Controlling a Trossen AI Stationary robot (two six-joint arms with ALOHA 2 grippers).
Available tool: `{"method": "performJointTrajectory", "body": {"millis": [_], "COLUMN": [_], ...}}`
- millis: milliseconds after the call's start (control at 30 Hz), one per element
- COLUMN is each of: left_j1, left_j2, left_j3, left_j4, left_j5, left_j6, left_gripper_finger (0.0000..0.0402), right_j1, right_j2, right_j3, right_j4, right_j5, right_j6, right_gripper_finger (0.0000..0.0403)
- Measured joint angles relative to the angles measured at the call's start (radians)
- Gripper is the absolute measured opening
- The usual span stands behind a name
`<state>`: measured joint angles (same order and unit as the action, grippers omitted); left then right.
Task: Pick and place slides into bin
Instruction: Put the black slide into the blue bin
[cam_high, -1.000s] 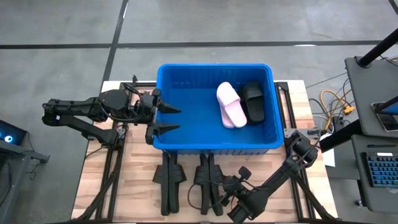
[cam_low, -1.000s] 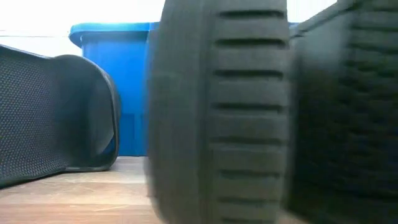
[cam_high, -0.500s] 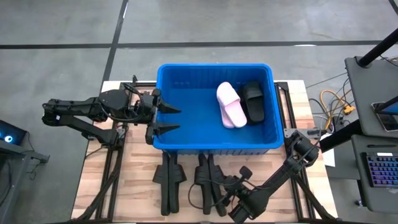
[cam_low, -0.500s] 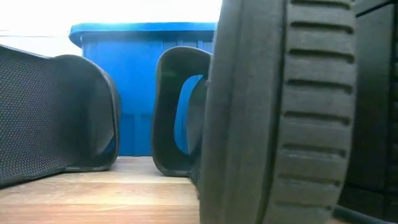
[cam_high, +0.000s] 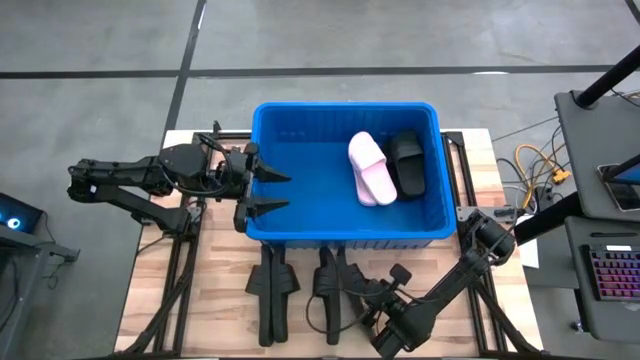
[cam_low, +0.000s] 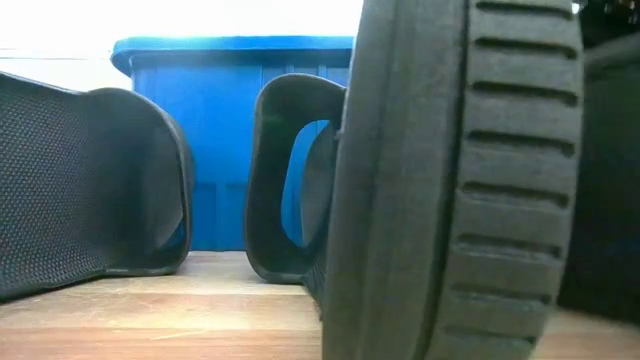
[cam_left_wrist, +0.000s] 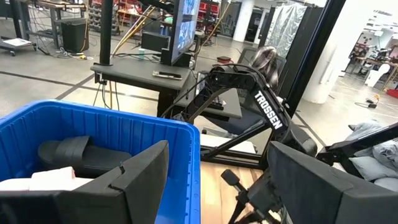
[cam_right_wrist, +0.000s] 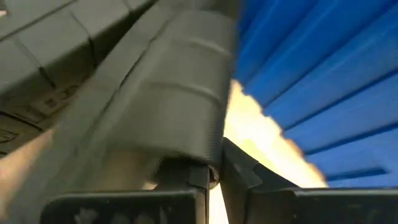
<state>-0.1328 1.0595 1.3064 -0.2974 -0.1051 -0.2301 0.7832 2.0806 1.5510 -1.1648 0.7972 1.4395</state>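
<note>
Left end effector (cam_high: 268, 190) is hovering released at the left wall of the blue bin (cam_high: 300, 232), fingers spread wide, both tips over the rim, nothing between them; it looks to be waiting. Bin is sitting at the far middle of the wooden surface (cam_high: 220, 290) and is holding two pale pink slides, one on the other, with a black slide (cam_high: 407, 163) touching them on their right. In front of the bin, left to right on the surface: one pair of black slides (cam_high: 270, 292) lying lengthwise, then a second black pair (cam_high: 333, 296) just beside it. Right end effector (cam_high: 368, 303) is working low at that second pair's right edge; right wrist view is showing ribbed grey foam pressed up against the camera, and the fingers are clamped on it. Step in hand, judging by this: picking the right-hand black slide. Next move is calling for a lift clear of the bin's front wall, then carrying over the rim and releasing inside, beside the three there.
</note>
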Motion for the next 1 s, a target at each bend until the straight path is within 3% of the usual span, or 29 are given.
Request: {"method": "performJointTrajectory", "body": {"millis": [200,633,867,1000], "left_j1": [0.0,0.0,0.0,0.0], "left_j2": [-0.001,-0.01,-0.053,-0.077], "left_j3": [0.0,0.0,0.001,0.001], "left_j4": [0.0,-0.003,-0.001,-0.006], "left_j5": [0.0,0.004,0.026,0.026], "left_j6": [0.001,0.0,0.0,0.0], "left_gripper_finger": [0.0259,0.0259,0.0259,0.0259], "right_j1": [0.005,0.012,0.006,-0.04], "right_j2": [-0.088,-0.35,-0.442,-0.455], "right_j3": [0.034,0.081,0.229,0.322], "right_j4": [-0.129,-0.134,-0.127,-0.132], "right_j5": [0.0,0.053,0.213,0.236], "right_j6": [0.011,-0.08,-0.285,-0.422], "right_gripper_finger": [0.0013,0.0013,0.0013,0.0013]}}
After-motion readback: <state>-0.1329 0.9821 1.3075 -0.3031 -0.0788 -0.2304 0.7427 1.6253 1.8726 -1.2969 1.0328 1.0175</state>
